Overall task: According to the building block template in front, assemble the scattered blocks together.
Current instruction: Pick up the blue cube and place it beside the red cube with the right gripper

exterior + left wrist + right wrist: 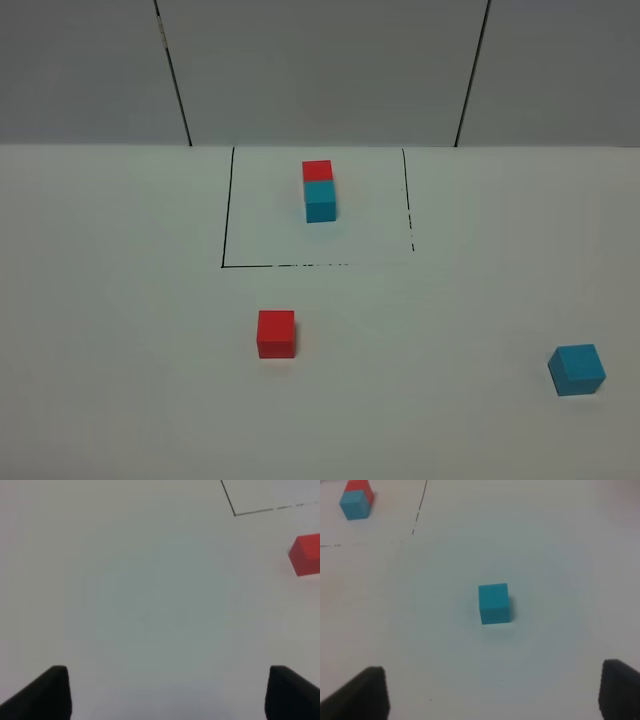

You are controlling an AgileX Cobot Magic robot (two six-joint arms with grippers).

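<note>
The building block template (319, 190) is a red cube joined to a cyan cube inside a thin black-line square; the right wrist view shows it too (356, 499). A loose red cube (276, 333) lies in front of the square, and it shows at the frame edge in the left wrist view (306, 555). A loose cyan cube (577, 369) lies far right, ahead of my right gripper (492, 692), whose fingers stand wide apart and empty. My left gripper (167, 692) is open over bare table, with the red cube off to one side. Neither gripper appears in the exterior view.
The white table (120, 330) ends at a grey panelled wall (320, 70) behind the square. The square's black outline (226, 210) is broken into dashes along its front and right sides.
</note>
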